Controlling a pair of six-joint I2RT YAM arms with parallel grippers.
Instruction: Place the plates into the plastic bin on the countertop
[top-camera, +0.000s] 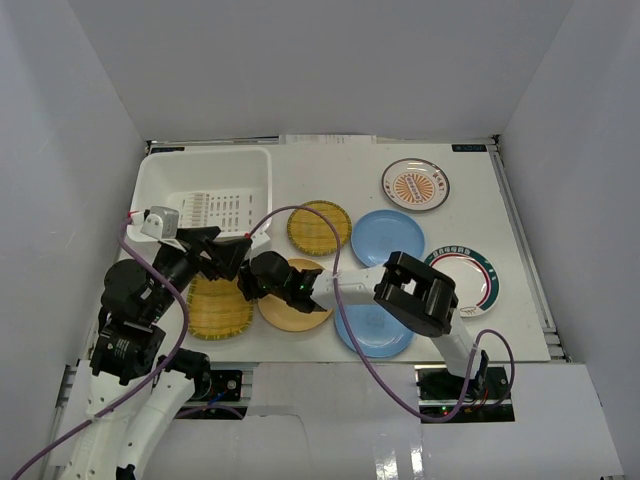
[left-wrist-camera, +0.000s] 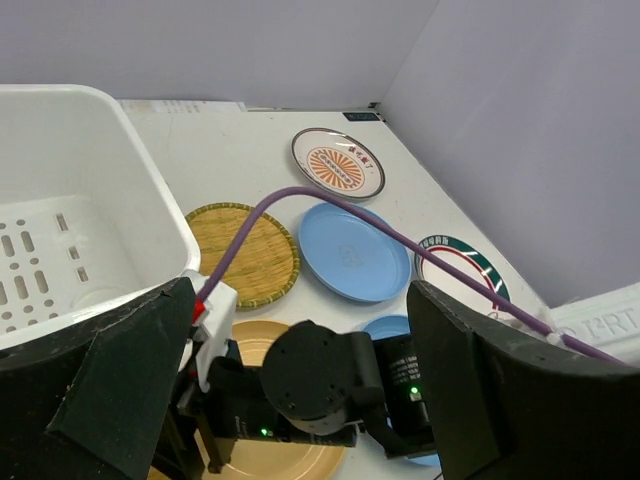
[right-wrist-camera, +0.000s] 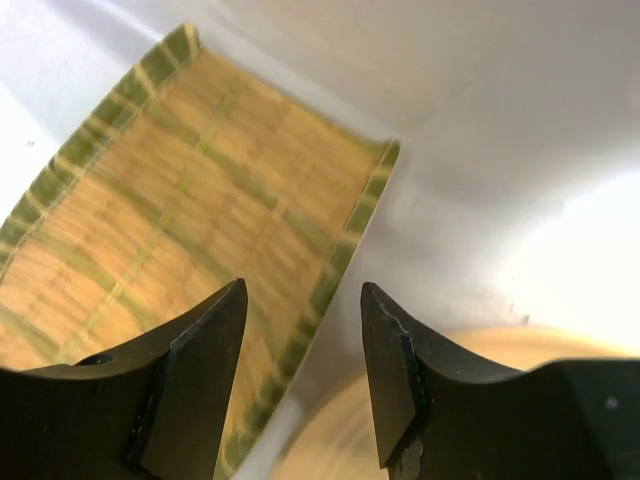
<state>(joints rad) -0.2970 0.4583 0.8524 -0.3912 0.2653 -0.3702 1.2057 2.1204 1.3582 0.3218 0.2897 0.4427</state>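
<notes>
a: what is seen around the edges?
b: three plain white walls are seen: a back wall (top-camera: 320, 70), a left wall (top-camera: 60, 150) and a right wall (top-camera: 590, 200).
a: is anything noted lower down?
b: a metal rail (top-camera: 527, 250) is seen at the foot of the right wall. a small dark label (top-camera: 467, 148) is stuck by the far right corner, its print too small to be read. a white panel (top-camera: 550, 420) is laid across the near side.

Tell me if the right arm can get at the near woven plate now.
Probably yes: the right gripper hangs open over the rim of the woven plate, with nothing between them. The left gripper sits high above, well clear of the right one.
</notes>
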